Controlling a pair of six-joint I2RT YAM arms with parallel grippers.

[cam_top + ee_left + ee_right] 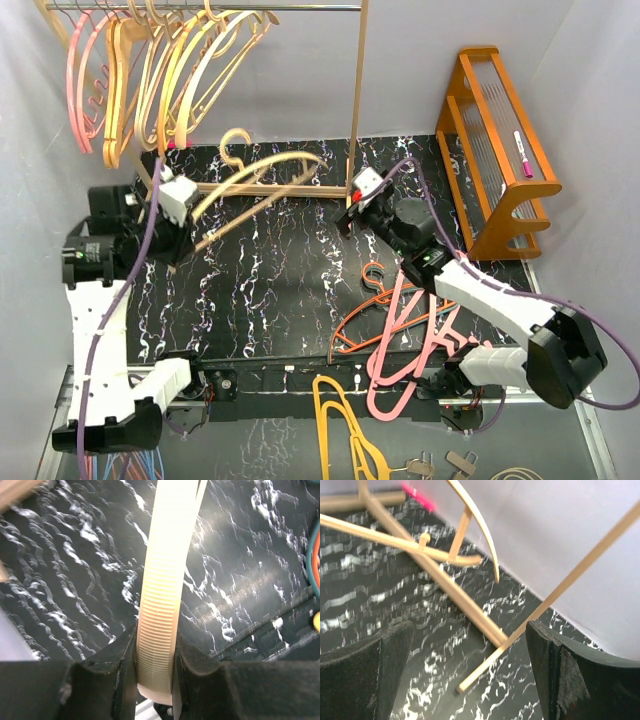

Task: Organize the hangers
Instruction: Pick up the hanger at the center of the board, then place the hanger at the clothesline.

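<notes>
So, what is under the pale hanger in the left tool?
Only the black mat shows under the pale hanger. The left tool, shut on it, covers whatever lies beneath its gripped end.

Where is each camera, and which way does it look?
Top: high up behind the robot, looking down at the mat, the rack, the left arm and the right arm.
Left wrist: on the left hand, looking down past its fingers at the tan hanger they clamp.
Right wrist: on the right hand, looking between open fingers at the rack's foot.
Shared: top and left wrist both show that hanger.
</notes>
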